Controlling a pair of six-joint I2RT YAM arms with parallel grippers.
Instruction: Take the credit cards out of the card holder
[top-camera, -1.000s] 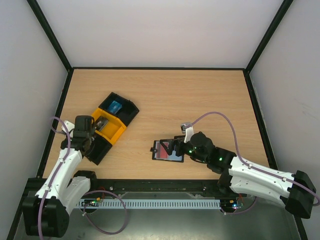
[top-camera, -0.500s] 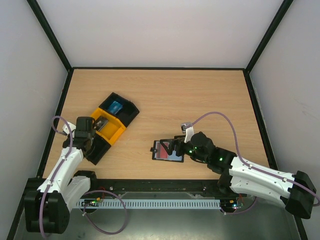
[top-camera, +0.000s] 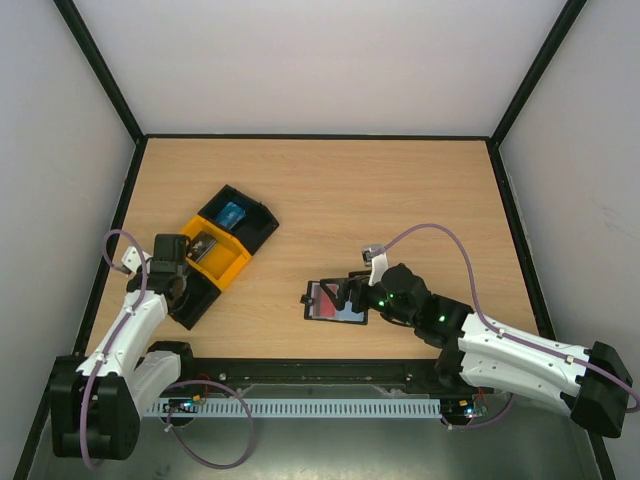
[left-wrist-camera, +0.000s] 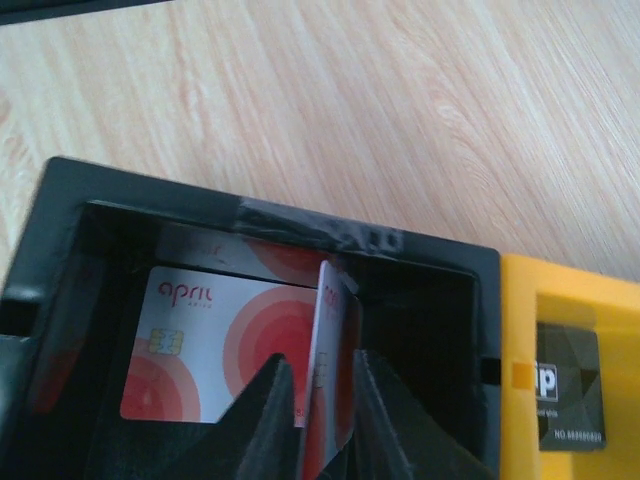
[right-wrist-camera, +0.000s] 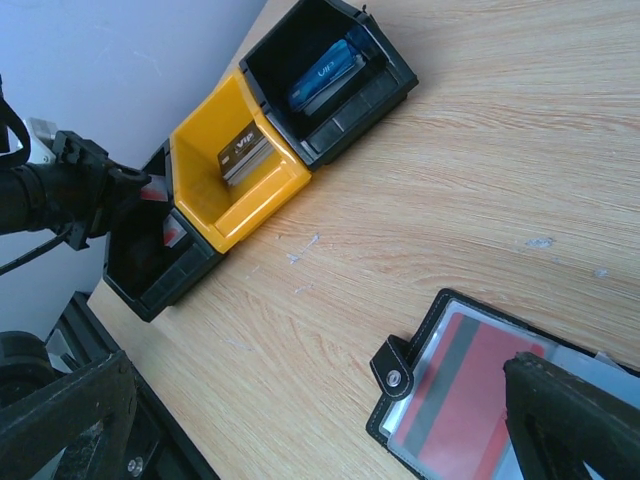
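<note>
The black card holder lies open on the table, with a red credit card behind its clear pocket. My right gripper stands open wide just over the holder's right part, gripping nothing. My left gripper reaches down into the near black compartment of a tray row. A red-and-white card stands on edge between its fingers. The jaws are slightly apart, and a thin gap shows beside the card. Another red-and-white card lies flat on the compartment floor.
The tray row sits at the left of the table. Its yellow middle bin holds a dark card, and its far black bin holds a blue card. The black frame rail runs along the near edge.
My left gripper's jaws have parted a little around the upright card, and that arm has shifted slightly. The right arm and the card holder have not moved.
</note>
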